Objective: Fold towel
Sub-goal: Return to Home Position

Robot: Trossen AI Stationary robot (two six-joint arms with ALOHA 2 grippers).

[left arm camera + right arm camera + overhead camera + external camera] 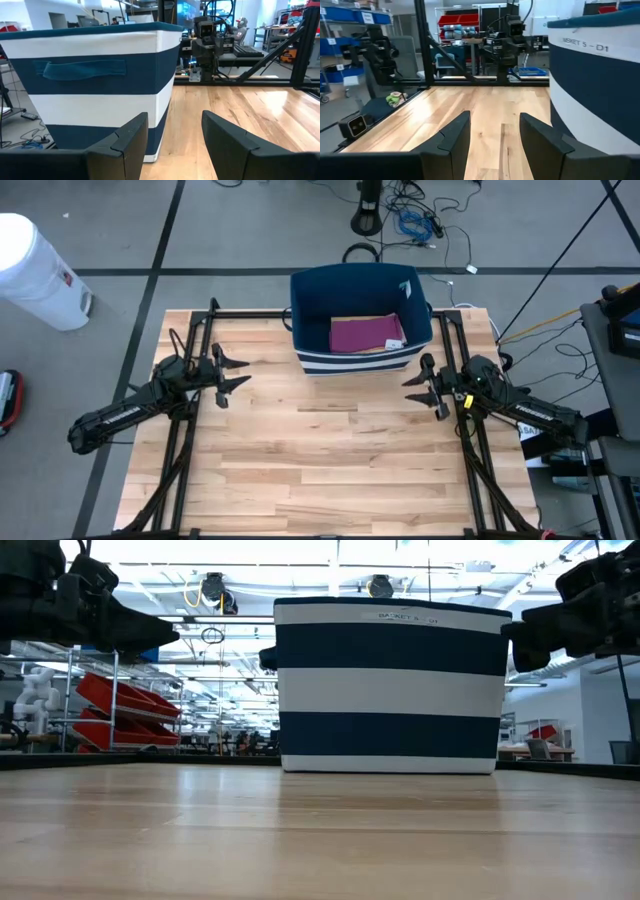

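A magenta towel [365, 333] lies folded flat on the bottom of a navy-and-white striped basket [360, 320] at the table's far middle. The basket also shows in the low view [390, 690] and both wrist views [90, 85] [600, 80]. My left gripper [245, 373] hangs level above the table, left of the basket, open with nothing between its fingers [175, 120]. My right gripper [410, 388] hangs level on the basket's right, near its front corner, also open with nothing in it [495, 120].
Black frame rails [190, 430] run along the table's left and right sides and behind the basket. A white bin [35, 270] stands on the floor at the far left. Bare wooden tabletop [320, 470] stretches from the basket to the near edge.
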